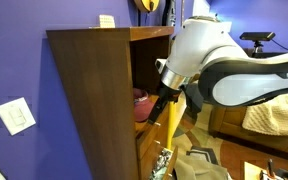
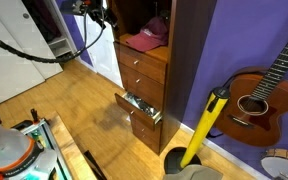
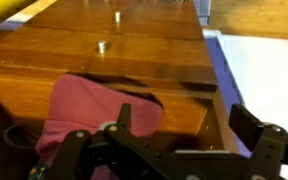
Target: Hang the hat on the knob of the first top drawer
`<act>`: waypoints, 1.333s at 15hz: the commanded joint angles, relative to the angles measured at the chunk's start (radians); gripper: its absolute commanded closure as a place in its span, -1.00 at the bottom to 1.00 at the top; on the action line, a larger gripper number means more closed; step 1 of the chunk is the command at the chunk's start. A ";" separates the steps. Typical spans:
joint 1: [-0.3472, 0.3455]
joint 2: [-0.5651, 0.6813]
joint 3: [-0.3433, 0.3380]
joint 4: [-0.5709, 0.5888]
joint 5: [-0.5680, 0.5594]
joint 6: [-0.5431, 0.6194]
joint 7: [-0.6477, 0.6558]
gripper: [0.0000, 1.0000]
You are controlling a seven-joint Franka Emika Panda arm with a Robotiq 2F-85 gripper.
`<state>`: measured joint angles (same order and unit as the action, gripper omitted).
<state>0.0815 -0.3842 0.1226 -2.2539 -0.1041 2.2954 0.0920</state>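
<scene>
The maroon hat (image 3: 76, 112) lies crumpled on the wooden shelf just above the drawers. It shows in both exterior views (image 1: 141, 98) (image 2: 150, 37). My gripper (image 3: 184, 122) is open and empty, and hovers over the shelf's front edge. Its left finger is beside the hat's right edge and its right finger is well clear. In an exterior view the gripper (image 1: 158, 106) reaches into the cabinet opening next to the hat. The first top drawer (image 2: 140, 63) is shut, and its small round knob (image 3: 101, 45) shows ahead of the hat.
The tall dark cabinet (image 1: 94, 90) surrounds the shelf. A lower drawer (image 2: 140, 106) stands pulled open. A second knob (image 3: 117, 16) lies farther on. A yellow pole (image 2: 206, 125) and a guitar (image 2: 260, 95) lean by the purple wall.
</scene>
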 commanded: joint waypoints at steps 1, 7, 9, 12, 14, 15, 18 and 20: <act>-0.016 -0.002 0.002 -0.001 -0.015 0.054 0.009 -1.00; -0.039 0.000 0.001 -0.009 -0.035 0.114 0.021 -1.00; -0.077 0.026 0.018 0.003 -0.094 0.093 0.066 -1.00; -0.117 0.069 0.013 0.004 -0.151 0.138 0.106 -1.00; -0.131 0.093 0.004 0.005 -0.169 0.184 0.121 -1.00; -0.134 0.102 -0.003 0.002 -0.170 0.230 0.118 -1.00; -0.160 0.132 -0.014 -0.007 -0.188 0.379 0.133 -1.00; -0.186 0.153 -0.019 -0.012 -0.206 0.478 0.152 -1.00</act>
<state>-0.0735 -0.2627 0.1105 -2.2589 -0.2594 2.6589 0.1945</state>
